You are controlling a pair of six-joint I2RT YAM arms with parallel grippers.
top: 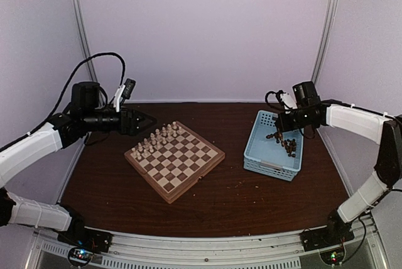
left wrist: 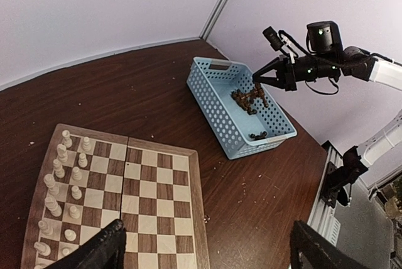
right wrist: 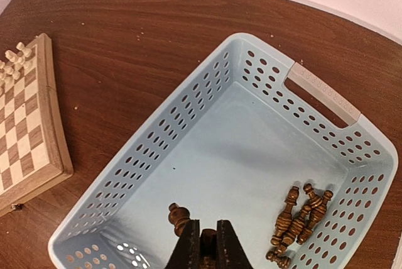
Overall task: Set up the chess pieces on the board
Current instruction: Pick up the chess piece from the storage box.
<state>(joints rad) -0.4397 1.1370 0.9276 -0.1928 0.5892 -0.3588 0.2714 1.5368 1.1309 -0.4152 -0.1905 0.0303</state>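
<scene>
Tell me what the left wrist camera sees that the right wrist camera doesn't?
Only left wrist: the right arm and the open left fingers. Both: the dark piece pinched between the right fingers, the basket, loose dark pieces in it, and the board with cream pieces.

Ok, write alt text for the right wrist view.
The right arm's fingers pinch a dark chess piece inside a light blue basket, more dark pieces nearby; a chessboard corner with cream pieces shows at left.
</scene>
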